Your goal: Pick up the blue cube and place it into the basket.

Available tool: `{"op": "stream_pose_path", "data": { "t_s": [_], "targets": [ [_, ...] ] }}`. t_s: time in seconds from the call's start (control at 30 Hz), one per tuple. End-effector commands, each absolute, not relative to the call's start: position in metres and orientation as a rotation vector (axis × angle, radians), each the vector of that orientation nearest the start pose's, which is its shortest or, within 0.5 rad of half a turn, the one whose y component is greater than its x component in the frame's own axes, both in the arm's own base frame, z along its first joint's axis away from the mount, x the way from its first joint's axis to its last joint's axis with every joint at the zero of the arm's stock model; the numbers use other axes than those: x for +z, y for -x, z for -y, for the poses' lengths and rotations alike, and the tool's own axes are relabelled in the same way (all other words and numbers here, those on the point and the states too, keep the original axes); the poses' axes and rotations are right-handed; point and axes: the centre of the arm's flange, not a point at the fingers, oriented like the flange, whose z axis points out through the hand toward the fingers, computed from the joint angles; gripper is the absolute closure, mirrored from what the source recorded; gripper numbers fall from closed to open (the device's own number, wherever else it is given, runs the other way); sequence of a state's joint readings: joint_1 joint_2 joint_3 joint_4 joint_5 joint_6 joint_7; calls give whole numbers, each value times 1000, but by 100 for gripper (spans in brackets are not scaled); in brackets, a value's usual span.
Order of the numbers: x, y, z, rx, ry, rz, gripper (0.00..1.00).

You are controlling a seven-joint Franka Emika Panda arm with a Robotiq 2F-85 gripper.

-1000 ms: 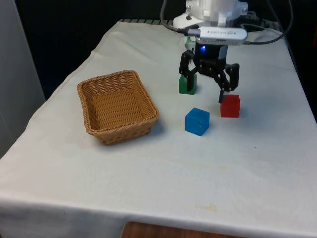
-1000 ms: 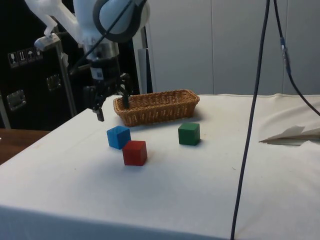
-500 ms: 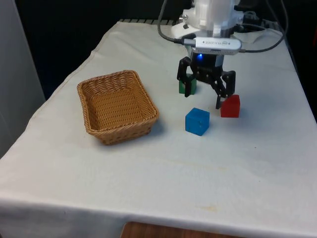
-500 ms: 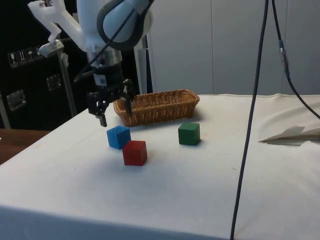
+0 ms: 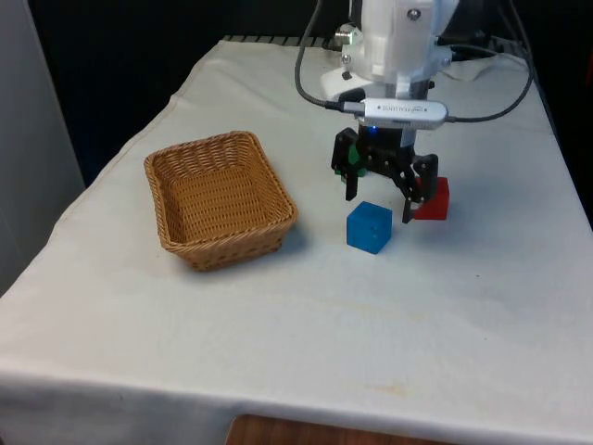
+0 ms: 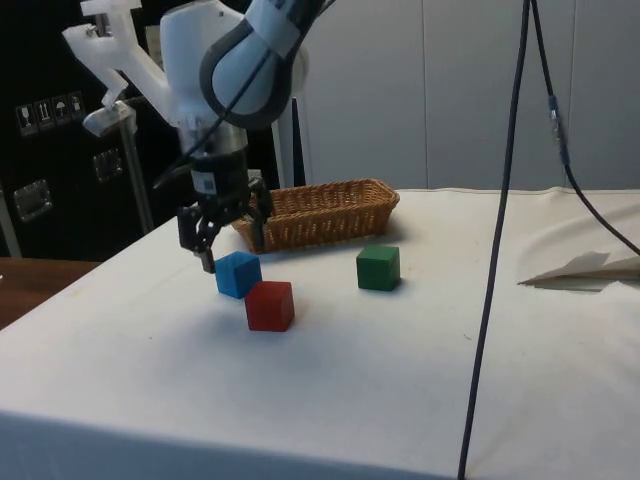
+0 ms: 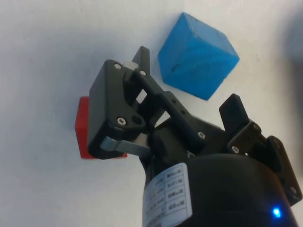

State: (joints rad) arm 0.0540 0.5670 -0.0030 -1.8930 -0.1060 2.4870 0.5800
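— Where is the blue cube (image 5: pixel 369 227)?
— On the white cloth, between the basket (image 5: pixel 219 197) and the red cube (image 5: pixel 433 198); not in the basket.
— And the gripper (image 5: pixel 380 192)?
— Just above and behind the blue cube; jaws spread wide, holding nothing; a green cube (image 6: pixel 378 267) sits behind it.

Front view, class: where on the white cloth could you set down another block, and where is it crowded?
Free: the broad near strip of cloth in front of the woven wicker basket and blue cube. Crowded: around the open black gripper, where the blue, red cube and green cube cluster.
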Motion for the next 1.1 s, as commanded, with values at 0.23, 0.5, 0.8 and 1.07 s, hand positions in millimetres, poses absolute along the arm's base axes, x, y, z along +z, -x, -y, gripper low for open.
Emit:
{"op": "stream_pose_path", "data": {
  "t_s": [0.23, 0.5, 0.8, 1.07],
  "targets": [
    [188, -636, -32, -97, 3111, -704, 0],
    [169, -637, -26, -144, 3110, -704, 0],
    [168, -637, -26, -138, 3108, -705, 0],
    [168, -637, -24, -133, 3109, -706, 3]
  ]
}}
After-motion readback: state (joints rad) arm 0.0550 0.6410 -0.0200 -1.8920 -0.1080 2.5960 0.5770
